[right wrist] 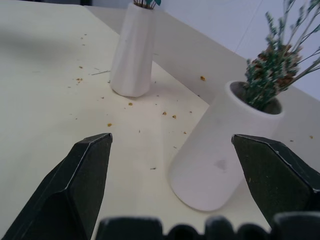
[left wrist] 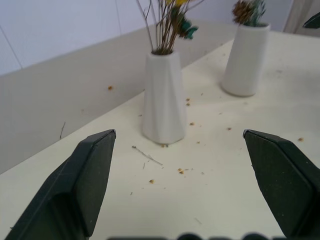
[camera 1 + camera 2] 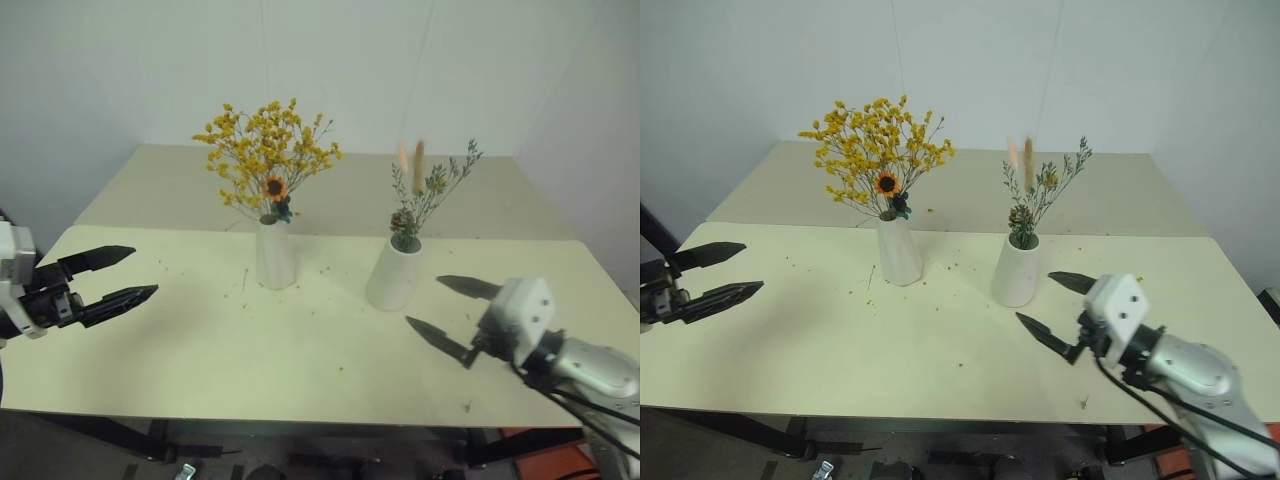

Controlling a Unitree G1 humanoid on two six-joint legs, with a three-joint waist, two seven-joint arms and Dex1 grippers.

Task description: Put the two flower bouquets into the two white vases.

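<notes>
Left eye view, slim vase (image 3: pixel 275 255): upright near the middle of the table (image 3: pixel 300 350), holding the bushy yellow bouquet (image 3: pixel 265 155).
Wide vase (image 3: pixel 395 274): upright, well to the right of the slim vase and a little nearer the robot; the sparse bouquet (image 3: pixel 425 190) with a brown cone stands in it.
Left gripper (image 3: pixel 125 275): far left of the slim vase, above the table, released, fingers spread, empty.
Right gripper (image 3: pixel 450 312): just right of the wide vase and nearer the robot, released, empty, touching nothing.
Crumbs (image 2: pixel 181 171): scattered on the table around the slim vase.
</notes>
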